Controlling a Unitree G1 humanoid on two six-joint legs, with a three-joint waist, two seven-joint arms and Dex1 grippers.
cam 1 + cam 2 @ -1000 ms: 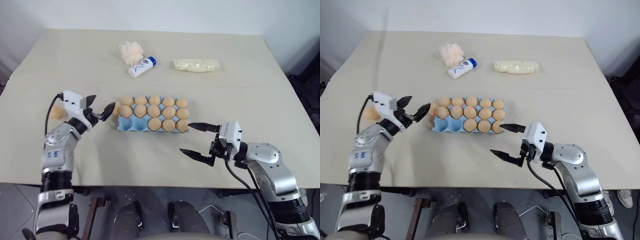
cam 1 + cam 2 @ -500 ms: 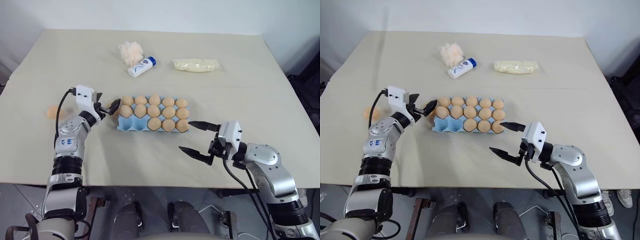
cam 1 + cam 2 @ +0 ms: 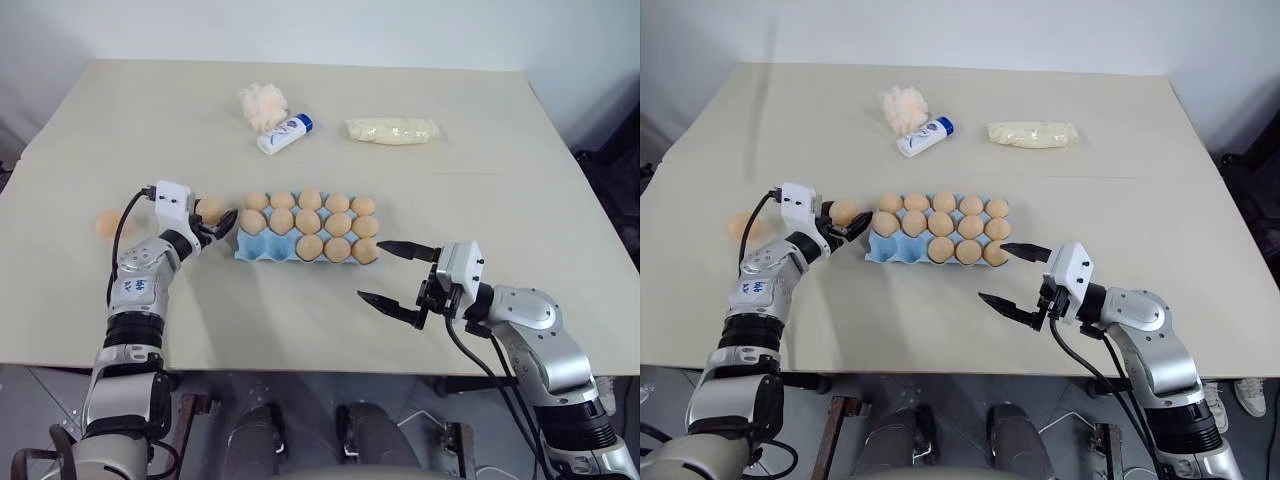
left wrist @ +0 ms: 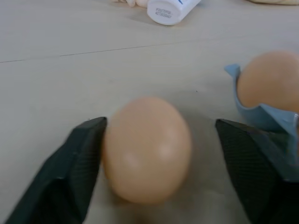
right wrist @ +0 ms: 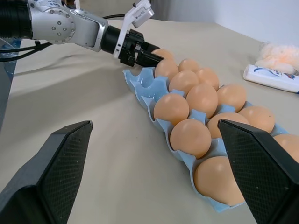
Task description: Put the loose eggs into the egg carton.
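Observation:
The light blue egg carton (image 3: 258,248) lies mid-table, most cups filled, its two front-left cups bare. A loose egg (image 4: 147,149) rests on the table just off the carton's left end. My left gripper (image 3: 216,221) reaches level around it: one finger (image 4: 84,158) touches the egg, while the other stands a little apart, so the gripper is open. Another loose egg (image 3: 106,223) lies further left, well in from the table edge. My right gripper (image 3: 372,272) hovers open and empty off the carton's front right corner.
At the back stand a white fluffy clump (image 3: 262,104), a white tube with a blue cap (image 3: 284,133) and a pale yellow packet (image 3: 392,130). Bare tabletop stretches in front of the carton and to its right.
My left gripper has come down and forward around the egg beside the carton, and its fingers have drawn closer together. The right arm has stayed still.

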